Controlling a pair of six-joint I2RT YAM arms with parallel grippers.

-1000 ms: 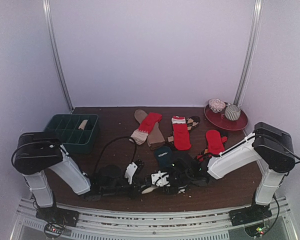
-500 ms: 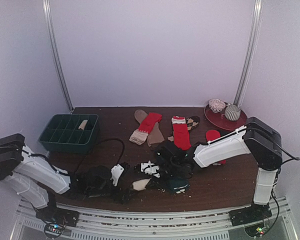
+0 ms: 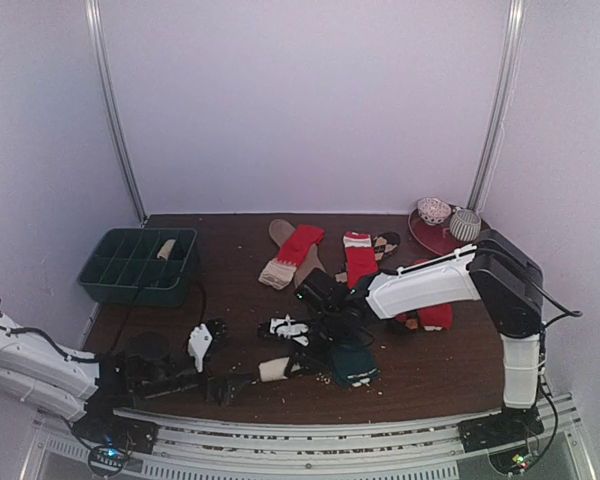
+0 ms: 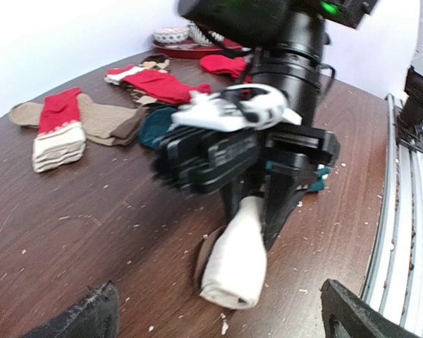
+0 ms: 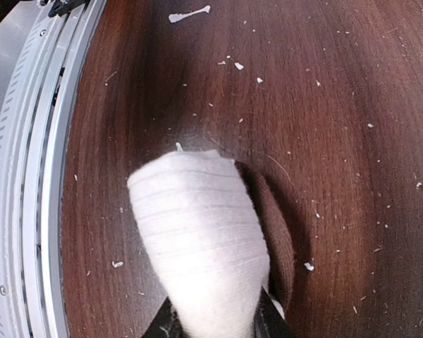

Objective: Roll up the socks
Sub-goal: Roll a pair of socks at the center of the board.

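Clamps nearly closed right end effector (image 4: 254, 211) on cream rolled fabric sock (image 4: 233, 264) near dark wooden table (image 3: 440, 365) front edge, with left end effector (image 4: 218, 320) wide open, empty; seemingly soft, light, unroll-prone, best pinched mid-bundle.

The rolled sock (image 3: 275, 369) sits between the tips of the right claw (image 3: 298, 352), its lower end on the table (image 3: 230, 262). The left claw (image 3: 225, 386) lies left of it, apart. Just right of the right claw lies a flat sock (image 3: 357, 364). Behind that claw, flat socks (image 3: 360, 262) spread in a row. Far behind and left stands the compartment tray (image 3: 92, 270), with one sock (image 3: 166, 248) in a rear cell. Far behind and right is the plate (image 3: 432, 240), with two round things (image 3: 465, 224) on it.
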